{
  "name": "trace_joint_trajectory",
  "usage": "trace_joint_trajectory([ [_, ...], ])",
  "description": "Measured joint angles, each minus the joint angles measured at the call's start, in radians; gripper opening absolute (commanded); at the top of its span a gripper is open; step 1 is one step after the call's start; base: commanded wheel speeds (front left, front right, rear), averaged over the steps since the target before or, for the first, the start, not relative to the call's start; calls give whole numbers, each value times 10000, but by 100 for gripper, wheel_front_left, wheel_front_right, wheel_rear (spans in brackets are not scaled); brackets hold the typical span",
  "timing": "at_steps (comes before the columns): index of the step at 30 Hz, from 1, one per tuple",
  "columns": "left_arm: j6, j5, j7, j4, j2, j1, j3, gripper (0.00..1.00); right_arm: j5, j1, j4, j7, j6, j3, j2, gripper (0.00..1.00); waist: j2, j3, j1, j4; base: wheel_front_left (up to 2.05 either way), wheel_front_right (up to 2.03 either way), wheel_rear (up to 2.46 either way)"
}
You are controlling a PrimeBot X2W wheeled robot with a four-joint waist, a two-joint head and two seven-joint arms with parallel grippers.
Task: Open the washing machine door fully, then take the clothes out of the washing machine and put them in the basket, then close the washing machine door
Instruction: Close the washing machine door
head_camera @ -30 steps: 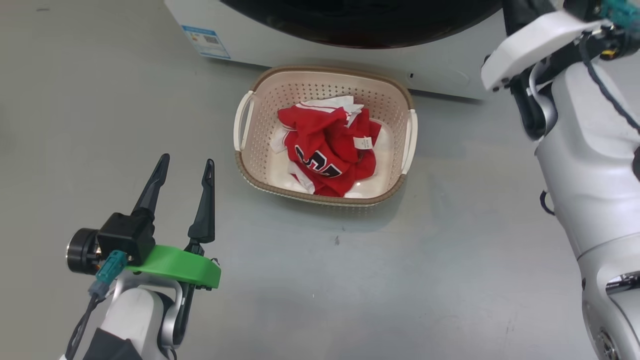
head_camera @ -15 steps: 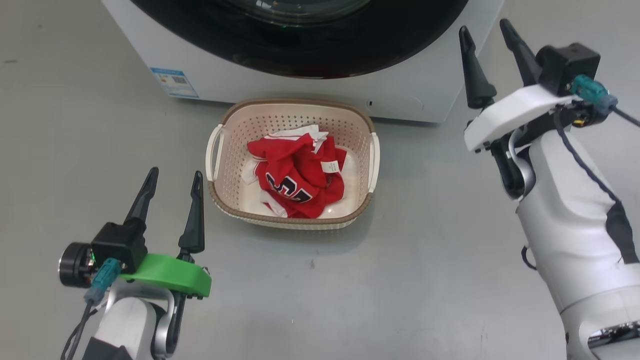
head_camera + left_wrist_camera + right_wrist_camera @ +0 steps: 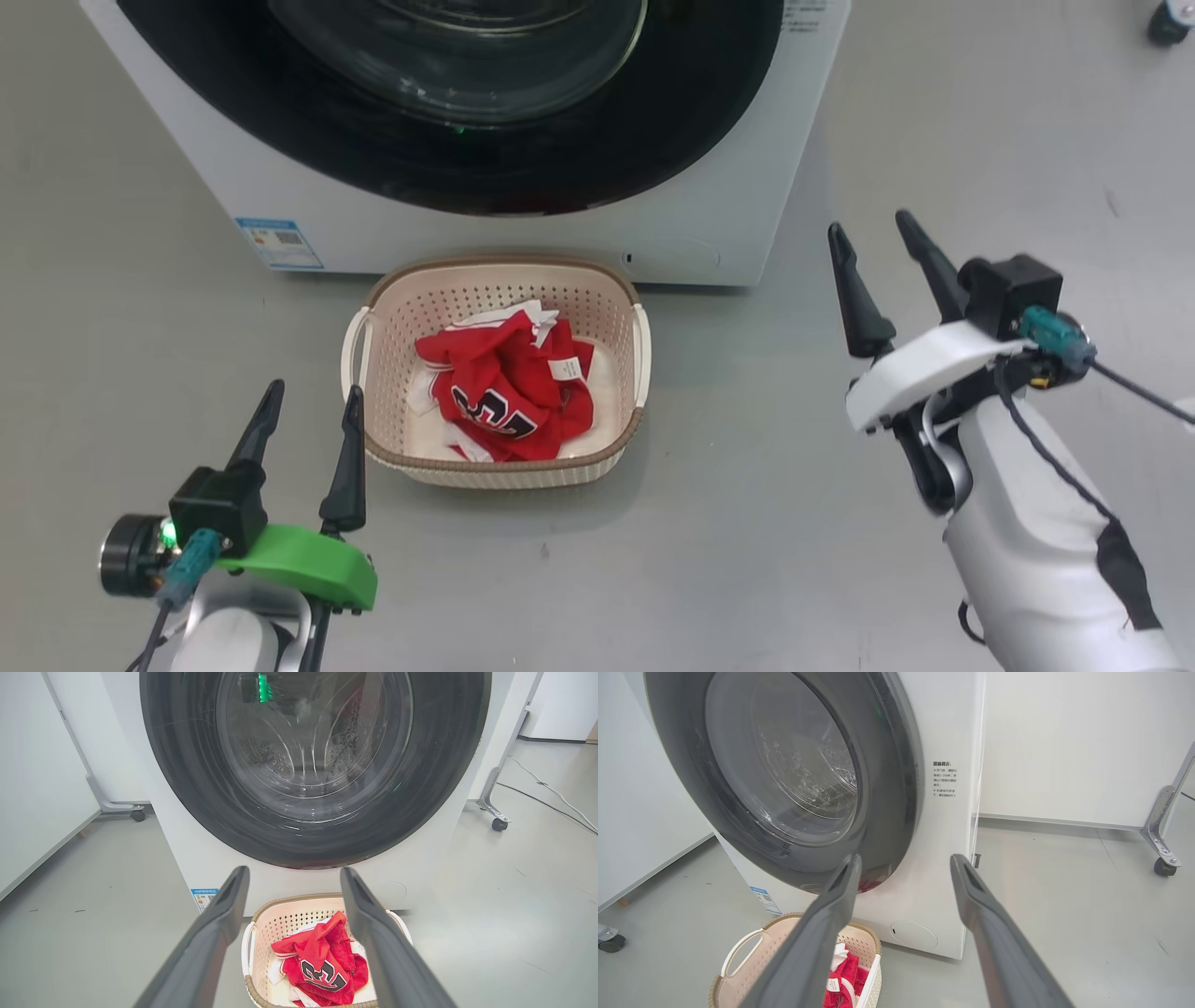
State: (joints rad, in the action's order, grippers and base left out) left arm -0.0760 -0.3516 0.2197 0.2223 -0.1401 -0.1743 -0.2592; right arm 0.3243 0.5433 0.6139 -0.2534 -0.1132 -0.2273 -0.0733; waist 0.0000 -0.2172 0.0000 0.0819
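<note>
The washing machine (image 3: 728,205) stands at the top of the head view. The washing machine door (image 3: 280,121), black-rimmed with a glass bowl, lies flat against its front. On the floor before it sits the cream basket (image 3: 495,264) holding the red clothes (image 3: 504,392), with dark numerals facing up. My left gripper (image 3: 314,392) is open just left of the basket, fingers pointing at the machine. My right gripper (image 3: 868,224) is open over bare floor to the right of basket and machine. The left wrist view looks straight at the door (image 3: 187,812) between open fingers (image 3: 229,905), with basket (image 3: 289,899) and clothes (image 3: 322,961) below. The right wrist view shows the door (image 3: 896,812) from the side.
A blue label sticker (image 3: 278,243) marks the machine's lower left corner. Wheeled metal frame legs (image 3: 495,821) (image 3: 1164,865) stand beside the machine, and a cable (image 3: 551,791) lies on the floor at the right. White panels flank the machine. Grey floor spreads in front.
The head camera has tilted up, so more of the machine shows. My right arm has drawn back from the machine's front to the floor at the right, fingers now in view and open.
</note>
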Motion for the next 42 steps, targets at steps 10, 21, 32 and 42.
trace_joint_trajectory([
  [10,-86,-2,-257,90,-29,662,-10,100,0,-1698,-518,0,25,102,92,100,0,817,0,-446,0,0,0],
  [21,-132,-2,-518,119,-29,1242,-96,100,12,-3099,-1001,2,194,169,146,100,0,1682,0,-696,0,0,0],
  [32,-201,-4,-734,-201,-35,1608,-104,100,25,-3958,-1542,2,337,194,178,100,0,2094,0,-831,0,0,0],
  [42,-244,-4,-863,-458,-36,1848,-86,100,25,-4278,-1877,2,445,186,201,100,0,2180,0,-840,0,0,0],
])
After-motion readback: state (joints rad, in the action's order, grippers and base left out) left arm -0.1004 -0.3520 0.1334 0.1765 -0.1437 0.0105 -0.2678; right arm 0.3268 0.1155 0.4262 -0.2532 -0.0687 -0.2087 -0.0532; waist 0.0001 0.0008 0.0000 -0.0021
